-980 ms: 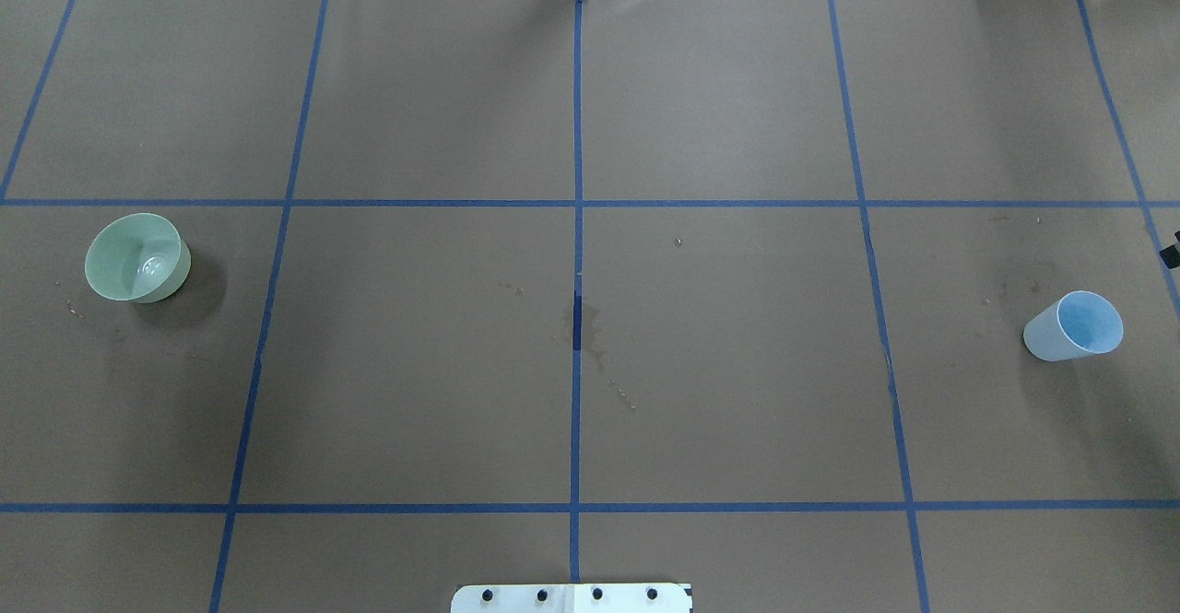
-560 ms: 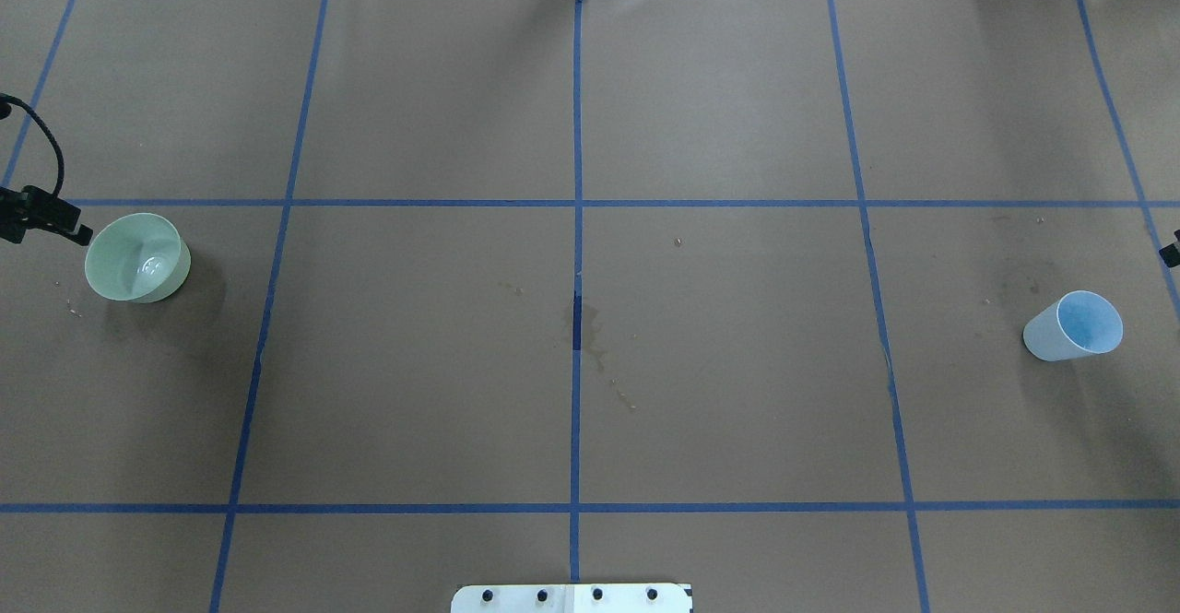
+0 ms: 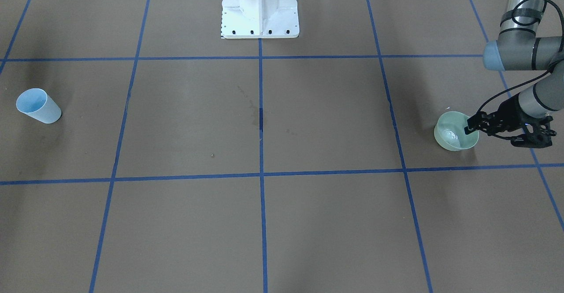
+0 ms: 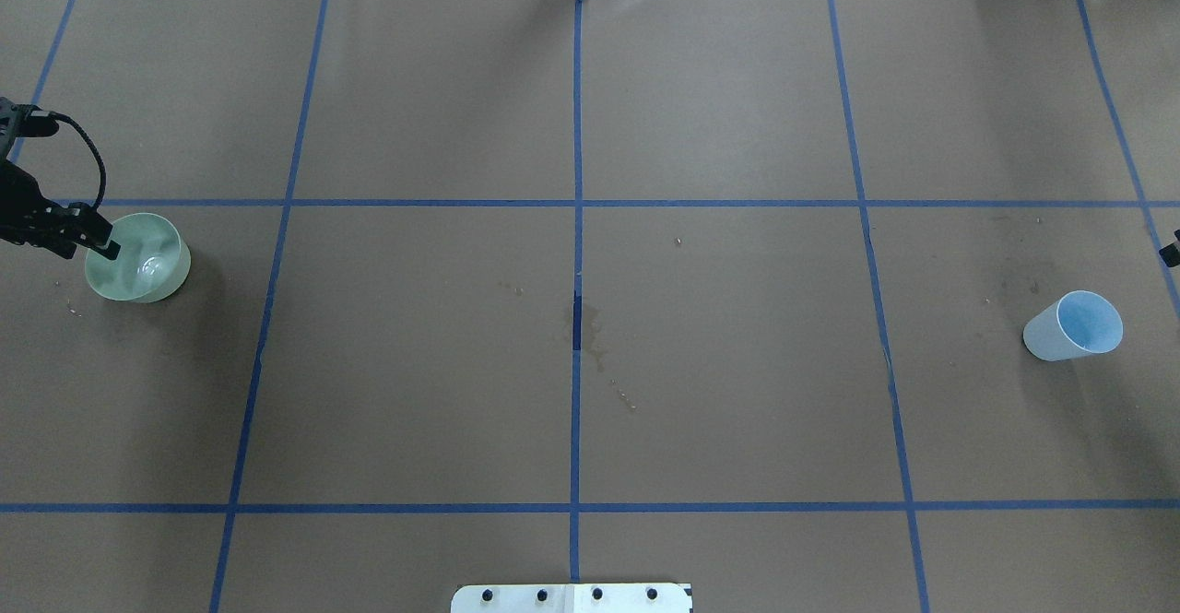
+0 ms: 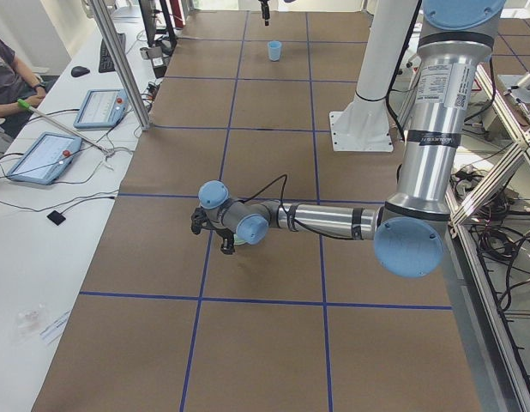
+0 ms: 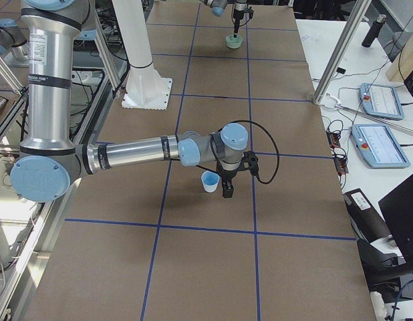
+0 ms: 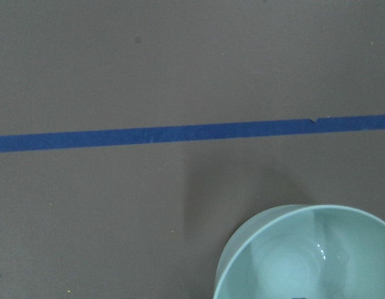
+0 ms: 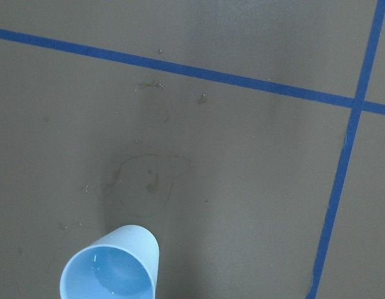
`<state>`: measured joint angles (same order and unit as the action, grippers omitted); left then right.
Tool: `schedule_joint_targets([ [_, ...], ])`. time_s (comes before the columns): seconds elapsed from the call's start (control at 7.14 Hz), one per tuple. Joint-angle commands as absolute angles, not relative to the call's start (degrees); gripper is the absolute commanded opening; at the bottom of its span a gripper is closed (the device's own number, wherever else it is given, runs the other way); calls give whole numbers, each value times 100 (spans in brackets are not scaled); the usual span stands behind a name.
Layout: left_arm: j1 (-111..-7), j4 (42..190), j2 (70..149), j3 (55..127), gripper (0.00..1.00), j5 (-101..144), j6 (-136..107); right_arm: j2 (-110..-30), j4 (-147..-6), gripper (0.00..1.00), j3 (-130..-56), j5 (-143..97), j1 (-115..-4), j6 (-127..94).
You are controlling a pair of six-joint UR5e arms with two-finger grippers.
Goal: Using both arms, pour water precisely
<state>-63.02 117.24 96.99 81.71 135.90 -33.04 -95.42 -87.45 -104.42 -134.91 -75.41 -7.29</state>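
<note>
A pale green bowl stands at the table's left; faint glints of water show in its bottom. My left arm reaches to it. My left gripper is at the bowl's outer rim, tip over the edge, and its jaws look apart. A light-blue cup stands at the right with a little water in it. My right arm holds my right gripper just beside the cup, apart from it. It is open.
The white pedestal stands at the robot's side of the table. Blue tape lines divide the brown table cover. Dried water stains mark the cover near the cup. Tablets and cables lie beyond the table's far edge.
My left gripper has come into the overhead view from the left edge and moved right to the bowl's rim. The bowl and cup have not moved.
</note>
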Motion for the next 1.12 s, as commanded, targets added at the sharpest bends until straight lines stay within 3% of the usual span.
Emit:
schedule_joint_targets([
  [0.0,-6293,11716,9721,8165,0,13605,-3331,-9527,-8745,100,-10450,-13491,-7550,-729],
  [0.56,-6293,11172,10395,8734,0,14088,-3942,-9510,-8745,100,-10459,-13491,-7550,-729],
  [0.98,-5251,11145,11589,9070,0,13653,-5778,-9510,-8754,100,-10441,-13483,-7550,-729],
])
